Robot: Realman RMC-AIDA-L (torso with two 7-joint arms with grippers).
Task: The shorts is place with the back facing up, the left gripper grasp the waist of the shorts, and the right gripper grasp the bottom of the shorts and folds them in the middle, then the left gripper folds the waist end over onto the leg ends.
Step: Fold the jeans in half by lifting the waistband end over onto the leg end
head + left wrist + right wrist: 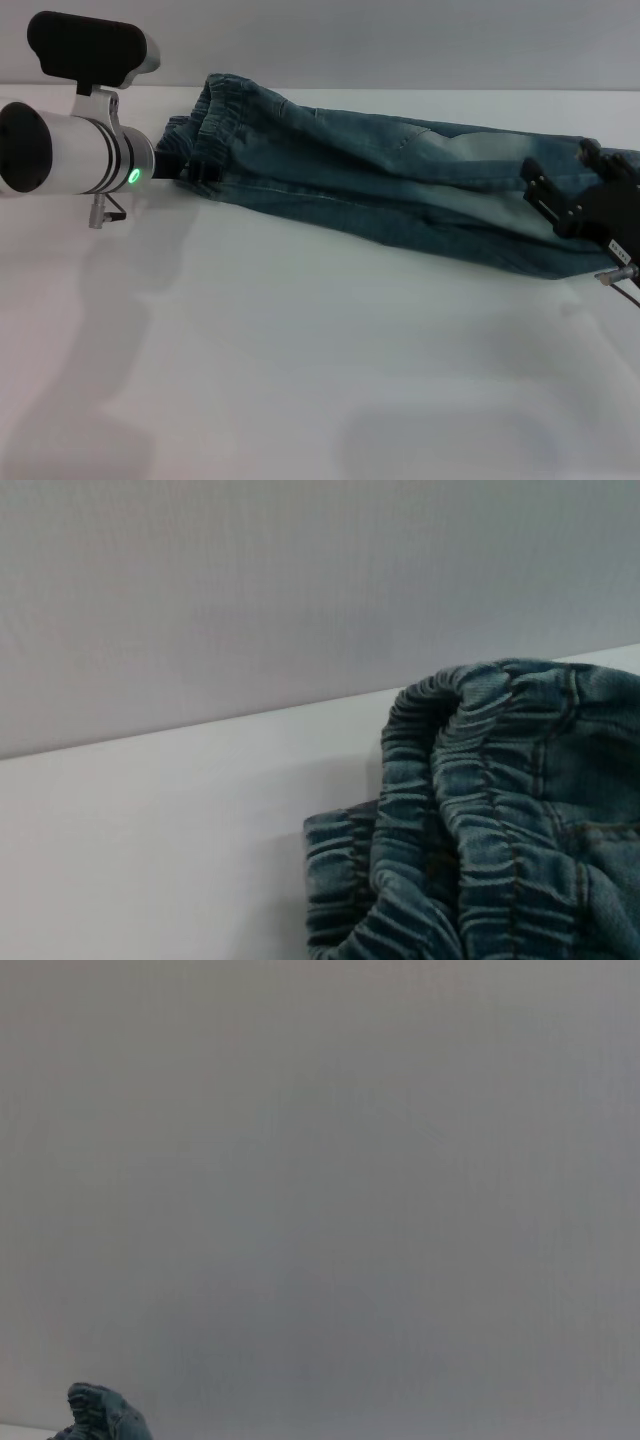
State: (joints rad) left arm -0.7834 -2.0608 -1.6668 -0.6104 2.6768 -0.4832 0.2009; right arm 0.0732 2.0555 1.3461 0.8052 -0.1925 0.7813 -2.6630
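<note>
The shorts point(400, 190) are a long band of faded blue denim stretched across the white table point(300, 380), folded along their length. The waist of the shorts point(215, 120) is bunched at the left end, and its ruffled elastic shows at the lower right of the left wrist view point(470, 810). My left gripper point(192, 168) is closing on the waist's near edge. At the right end my right gripper point(548, 192) is open above the bottom of the shorts point(590, 160), hiding most of the hems. A small tuft of denim point(100, 1420) shows in the right wrist view.
A grey wall point(400, 40) rises behind the table's far edge, close behind the shorts. Bare white tabletop lies in front of the shorts toward me. The left arm's white-and-silver forearm point(70, 150) reaches in from the left.
</note>
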